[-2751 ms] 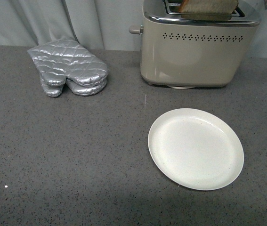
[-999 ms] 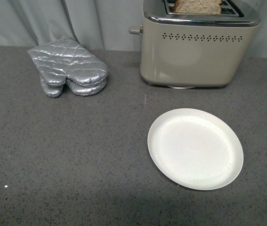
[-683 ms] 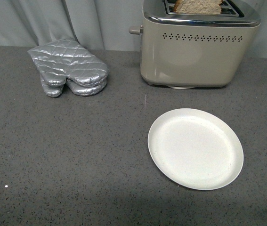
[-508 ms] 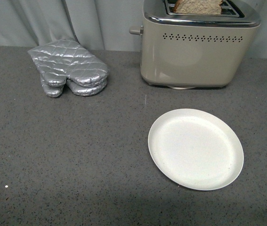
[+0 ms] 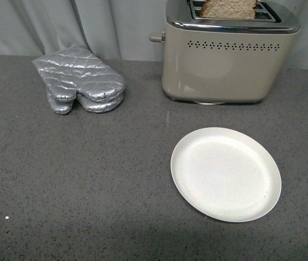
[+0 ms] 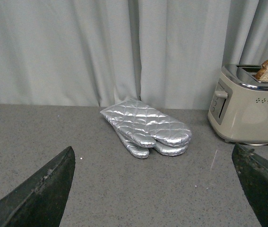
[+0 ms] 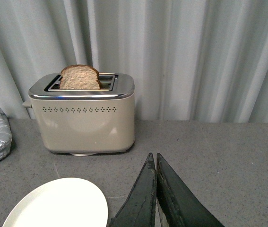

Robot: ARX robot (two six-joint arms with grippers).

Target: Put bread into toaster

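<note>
I see the light brown wholemeal bread slice standing upright in a slot of the boxy beige chrome-topped toaster, its rounded top poking out. In front of the toaster lies the round white plate on the grey speckled counter; left of the toaster rest silver quilted oven mitts. My left tool is spread wide, my right tool pressed together, gripping nothing.

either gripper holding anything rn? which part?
Nothing held. Left gripper is open and empty; right gripper is shut on nothing. The bread stands in the toaster slot.
</note>
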